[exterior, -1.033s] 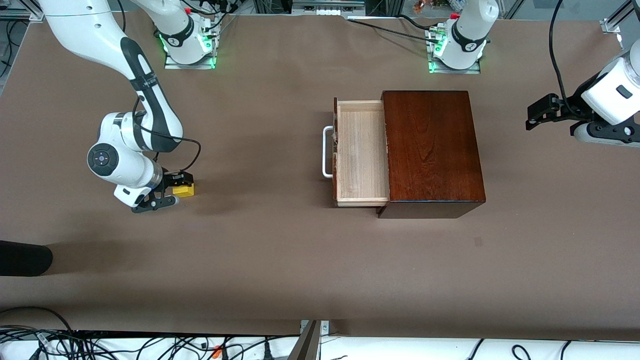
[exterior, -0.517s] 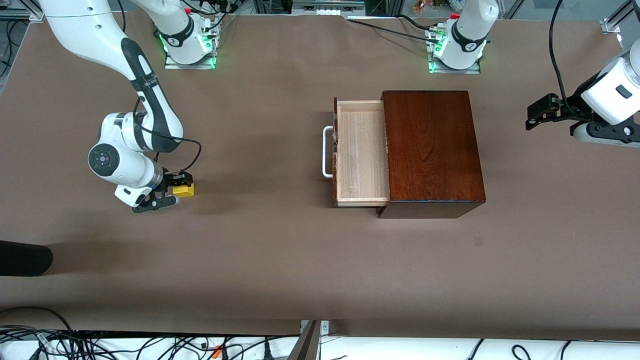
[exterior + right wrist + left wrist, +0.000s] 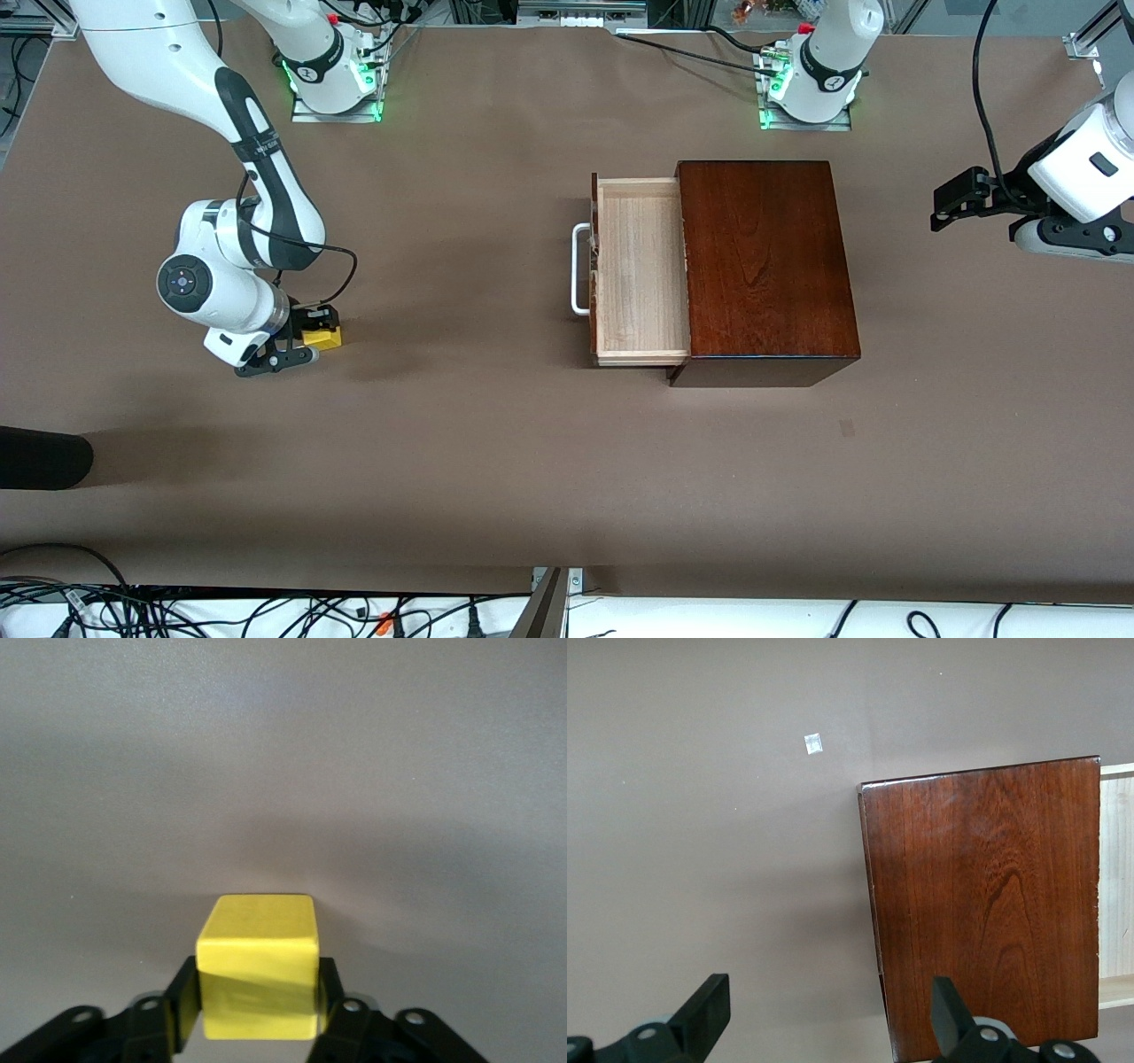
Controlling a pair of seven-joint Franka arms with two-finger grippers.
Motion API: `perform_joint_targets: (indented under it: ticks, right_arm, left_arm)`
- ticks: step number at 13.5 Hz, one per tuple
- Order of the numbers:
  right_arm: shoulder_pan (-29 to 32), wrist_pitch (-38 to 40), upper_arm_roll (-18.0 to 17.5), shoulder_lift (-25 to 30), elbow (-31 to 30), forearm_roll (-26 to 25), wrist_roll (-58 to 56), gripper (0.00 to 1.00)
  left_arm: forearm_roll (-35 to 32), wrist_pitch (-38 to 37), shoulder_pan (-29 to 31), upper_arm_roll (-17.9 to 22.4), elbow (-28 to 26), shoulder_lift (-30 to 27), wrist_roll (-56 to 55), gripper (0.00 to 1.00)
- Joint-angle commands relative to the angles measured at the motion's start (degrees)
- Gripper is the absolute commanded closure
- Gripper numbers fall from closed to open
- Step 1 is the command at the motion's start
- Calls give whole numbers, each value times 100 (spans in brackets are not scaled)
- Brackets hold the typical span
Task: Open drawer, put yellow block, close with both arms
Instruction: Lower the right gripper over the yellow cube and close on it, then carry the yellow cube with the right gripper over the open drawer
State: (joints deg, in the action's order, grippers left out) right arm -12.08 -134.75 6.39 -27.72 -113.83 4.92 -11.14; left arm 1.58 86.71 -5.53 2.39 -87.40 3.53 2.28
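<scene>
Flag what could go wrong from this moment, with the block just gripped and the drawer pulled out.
1. The right hand is shut on the yellow block near the block's lower part; it may tilt or slip when lifted.
2. The drawer is only partly pulled out of the wooden box, so the opening is narrow and the block could catch its rim.
3. The left hand hangs open over the box's edge, at the left arm's end, waiting; a mistimed push could shut the drawer early.

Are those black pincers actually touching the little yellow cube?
Touching. The right wrist view shows the right gripper with both fingers pressed flat against opposite sides of the yellow block, no gap.
</scene>
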Motion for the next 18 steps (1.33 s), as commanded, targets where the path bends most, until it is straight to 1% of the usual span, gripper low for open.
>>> perform_joint_targets:
  ticks: [1, 2, 4, 6, 12, 13, 15, 16, 18]
  right_arm:
    - [4, -95, -33, 21, -60, 114, -19, 60]
    - [4, -87, -33, 21, -51, 114, -28, 63]
    - [4, -34, -41, 47, -8, 106, -46, 63]
    - [4, 211, -208, 126, 185, 97, -55, 63]
    - [4, 1932, -892, 179, 1607, 97, 208, 63]
    - [-5, 2327, -1007, 170, 1906, 88, 183, 63]
    - [-241, 2891, -1297, 170, 2547, 79, 165, 63]
    - [-451, 3058, -1342, 127, 2837, 53, 183, 63]
    - [-986, 3113, -1342, 117, 3121, 9, 191, 63]
  left_arm:
    - [27, 39, -10, 25, -5, -10, 124, 0]
    - [27, 39, -10, 25, -5, -10, 124, 0]
    - [27, 39, -10, 25, -5, -10, 124, 0]
    - [27, 39, -10, 25, -14, -10, 124, 0]
    - [27, 30, -10, 25, -14, -10, 124, 0]
    - [27, 30, -10, 25, -14, -10, 124, 0]
    - [27, 22, -10, 25, -14, -10, 124, 0]
    - [27, 21, -10, 25, -14, -10, 124, 0]
    - [27, 13, -10, 25, -14, -19, 124, 0]
